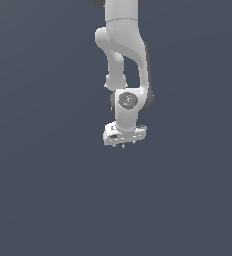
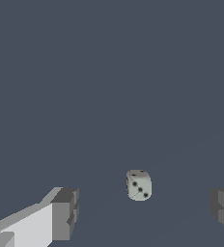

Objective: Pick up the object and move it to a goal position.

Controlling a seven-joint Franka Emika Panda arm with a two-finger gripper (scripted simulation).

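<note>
Grey-white die (image 2: 139, 185) between spread fingers (image 2: 65, 213)

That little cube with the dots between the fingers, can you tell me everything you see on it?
The little cube looks like a die: pale grey-white, with rounded corners and small black dots. The face toward the wrist camera shows three dots in a slanting row. It looks hard and smooth. It lies between the two grey fingers without touching either one, so the gripper is open around it. In the exterior view it is only a tiny speck under the gripper.
</note>
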